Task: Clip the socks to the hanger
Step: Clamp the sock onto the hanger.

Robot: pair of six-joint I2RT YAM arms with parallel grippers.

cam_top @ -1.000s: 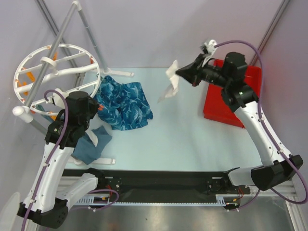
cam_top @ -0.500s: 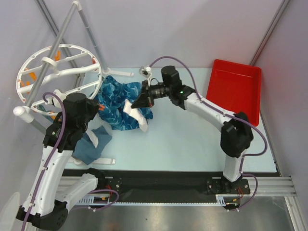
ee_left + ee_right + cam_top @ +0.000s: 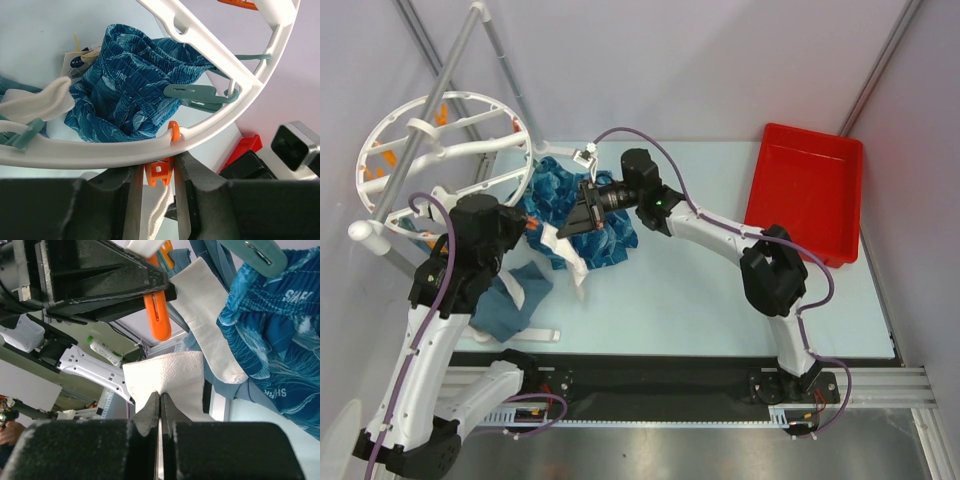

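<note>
The white round hanger [image 3: 470, 98] hangs at the back left. My left gripper [image 3: 527, 225] is at its near rim [image 3: 100, 150], shut on an orange clip [image 3: 160, 172], one finger on each side. My right gripper [image 3: 563, 228] is shut on a white sock [image 3: 570, 258] and holds it just right of the left gripper, the sock hanging down. In the right wrist view the sock [image 3: 170, 375] sits just below the orange clip [image 3: 157, 315]. Its edge shows between my left fingers [image 3: 157, 215]. A second white sock [image 3: 528, 285] lies on the grey-blue garment [image 3: 505, 310].
A blue patterned cloth [image 3: 610, 235] lies under the right gripper. Teal clips [image 3: 200, 92] hang from the hanger's outer rim. Grey rack poles [image 3: 450, 70] cross the hanger. A red bin [image 3: 805, 190] stands at the back right.
My right arm has swung from beside the red bin across to the left with the sock, down to the left gripper at the hanger rim. The left arm has barely moved.
</note>
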